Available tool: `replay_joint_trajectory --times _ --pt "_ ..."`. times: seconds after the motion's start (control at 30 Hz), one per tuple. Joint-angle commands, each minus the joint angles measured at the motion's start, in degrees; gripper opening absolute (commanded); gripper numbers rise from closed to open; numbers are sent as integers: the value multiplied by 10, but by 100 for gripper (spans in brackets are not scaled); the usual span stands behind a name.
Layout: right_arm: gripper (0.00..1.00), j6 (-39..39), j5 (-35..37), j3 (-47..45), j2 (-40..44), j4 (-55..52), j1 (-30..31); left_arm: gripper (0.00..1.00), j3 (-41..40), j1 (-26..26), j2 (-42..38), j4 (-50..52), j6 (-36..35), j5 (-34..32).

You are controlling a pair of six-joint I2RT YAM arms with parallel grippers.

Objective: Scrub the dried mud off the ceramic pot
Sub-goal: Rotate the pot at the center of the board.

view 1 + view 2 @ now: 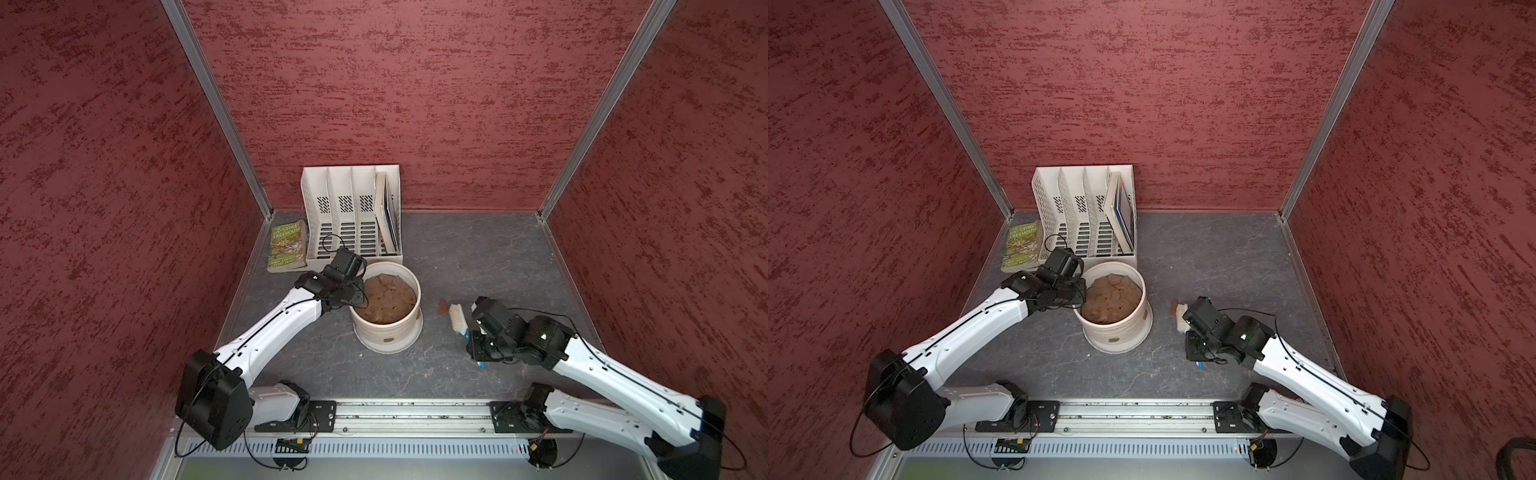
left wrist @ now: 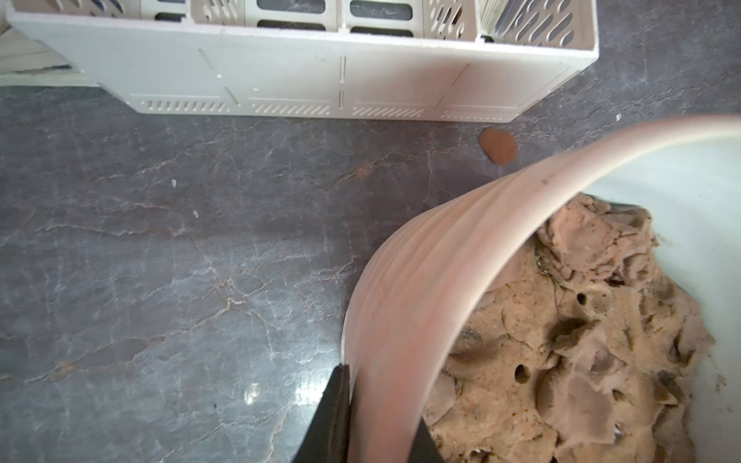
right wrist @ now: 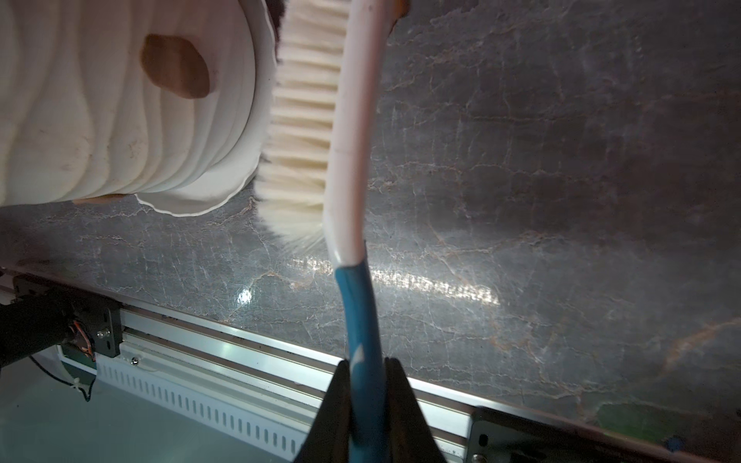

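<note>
Left wrist view shows the left gripper (image 2: 381,401) clamped on the rim of the ceramic pot (image 2: 401,300), which stands on the desk (image 1: 478,257) with a patch of dried mud (image 3: 175,66) on its outer wall, while farther right the right gripper (image 3: 369,362) grips the blue handle of a brush (image 3: 353,120) near the pot.

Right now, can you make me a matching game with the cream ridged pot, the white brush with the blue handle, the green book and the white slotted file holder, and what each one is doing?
Things
1. cream ridged ceramic pot
2. white-bristled brush with blue handle
3. green paperback book
4. white slotted plastic file organiser

States
A. lying flat in a back corner
B. rim pinched by the left gripper
C. standing against the back wall
D. handle clamped in the right gripper

Pairs: 1-B, 2-D, 3-A, 4-C
</note>
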State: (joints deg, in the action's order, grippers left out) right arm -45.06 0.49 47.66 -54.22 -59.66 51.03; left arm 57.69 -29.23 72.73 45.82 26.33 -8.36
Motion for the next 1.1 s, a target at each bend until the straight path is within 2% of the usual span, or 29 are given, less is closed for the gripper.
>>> replay_joint_trajectory --times 0.0,0.03,0.1,0.13,0.2,0.3,0.57,0.8,1.07 --pt "0 -14 49 30 -19 22 35 2 -5 -5 -31 -6 79 62" --pt "0 -16 56 33 -24 22 46 8 -8 -5 -33 -17 81 75" --pt "0 -17 69 35 -31 29 67 33 -11 -6 -34 -45 79 100" --pt "0 -17 73 34 -30 36 77 42 -9 -6 -33 -56 77 102" --pt "0 -21 78 31 -29 43 89 50 -5 -6 -26 -79 64 100" --pt "0 -28 85 26 -28 45 97 56 5 -1 -8 -110 41 96" --pt "0 -48 94 12 -26 51 112 56 39 13 63 -135 5 108" --pt "0 -60 105 5 -28 47 112 52 41 10 61 -135 -6 123" --pt "0 -64 111 13 -44 41 112 34 43 9 60 -112 -3 115"
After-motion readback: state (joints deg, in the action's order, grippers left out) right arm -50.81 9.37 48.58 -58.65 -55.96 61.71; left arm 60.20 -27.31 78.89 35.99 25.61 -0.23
